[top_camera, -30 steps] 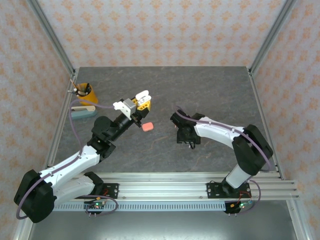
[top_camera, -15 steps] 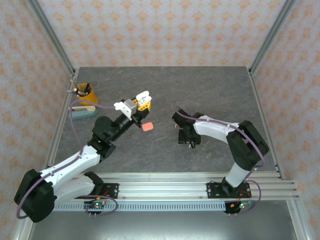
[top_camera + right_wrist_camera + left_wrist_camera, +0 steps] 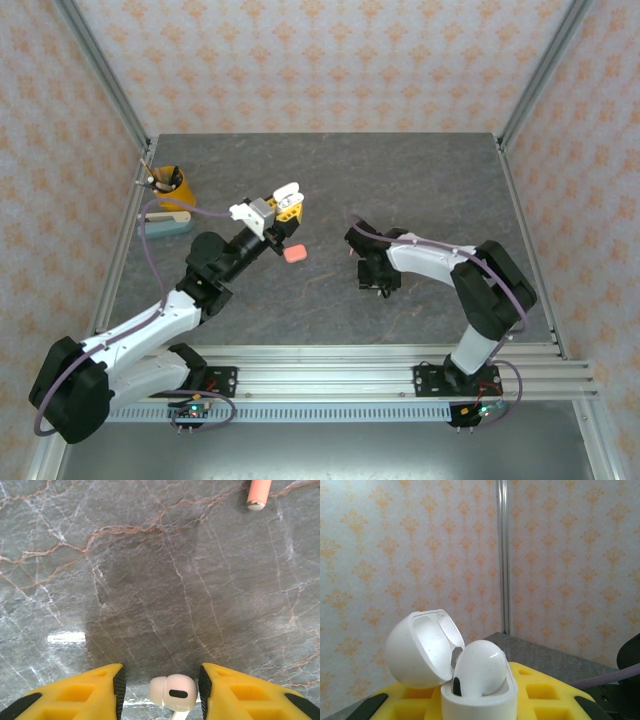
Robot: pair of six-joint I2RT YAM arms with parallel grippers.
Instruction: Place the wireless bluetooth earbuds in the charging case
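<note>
On the marble table (image 3: 150, 580), the right gripper (image 3: 160, 680) stands open astride a white earbud (image 3: 173, 691); I'd centre, then close gently. The left gripper (image 3: 285, 203) clamps the open case (image 3: 477, 680).

**Grey marble, peach walls, yellow fingers**

The counter (image 3: 150, 580) is grey marble veined with rust-brown. The walls (image 3: 420, 540) are peach with orange damask motifs. The left pincer (image 3: 479, 700) and right pincer (image 3: 160, 690) have yellow, black-edged fingers. The case (image 3: 480, 680) is white. There is a white earbud (image 3: 173, 692) and a coral-pink block (image 3: 259, 491). The cup (image 3: 170, 187) is orange.
</note>
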